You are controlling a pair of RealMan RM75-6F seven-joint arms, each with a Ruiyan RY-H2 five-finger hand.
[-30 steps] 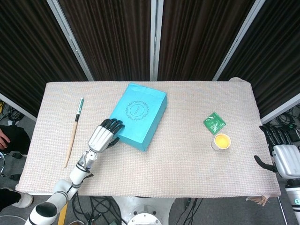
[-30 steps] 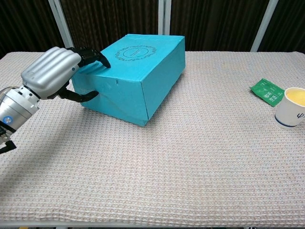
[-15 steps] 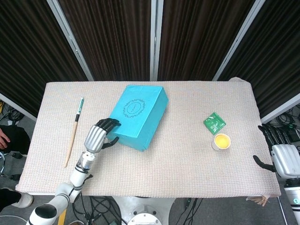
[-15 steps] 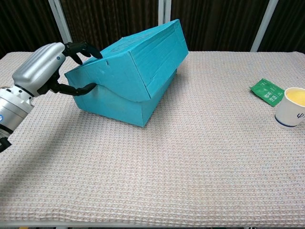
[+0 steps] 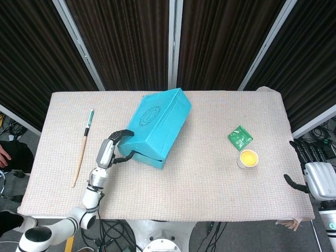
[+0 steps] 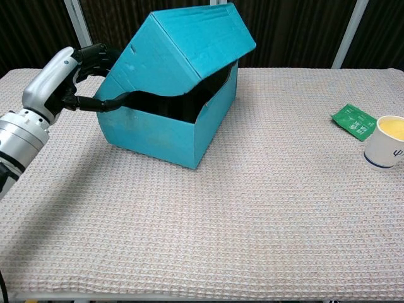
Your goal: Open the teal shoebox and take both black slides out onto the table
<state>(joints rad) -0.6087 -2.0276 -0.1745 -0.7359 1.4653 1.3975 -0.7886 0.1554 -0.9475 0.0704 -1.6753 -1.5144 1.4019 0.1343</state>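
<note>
Centrally on the woven beige tablecloth (image 6: 265, 221): teal shoebox (image 6: 165, 126), rectangular matte cardboard, oval ornament printed on its lid (image 6: 183, 53). Lid tilted steeply up on the right-hand side, hinged along the left edge, dark gap beneath; contents hidden in shadow, slides not discernible. Left hand (image 6: 60, 82), silver shell with black fingers (image 6: 95, 53), pinching the left lid edge, fingers curled over the top and thumb hooked beneath. Left of the box: slim wooden stick with green-and-black tip (image 5: 83, 147), lying lengthwise. Right of the box, well apart: flat green packet (image 6: 355, 121), glossy with white print, and just beside it a white paper cup (image 6: 386, 142) of yellow liquid. Far right of the box, past the table edge: right hand (image 5: 314, 170), empty, fingers straight and spread.
</note>
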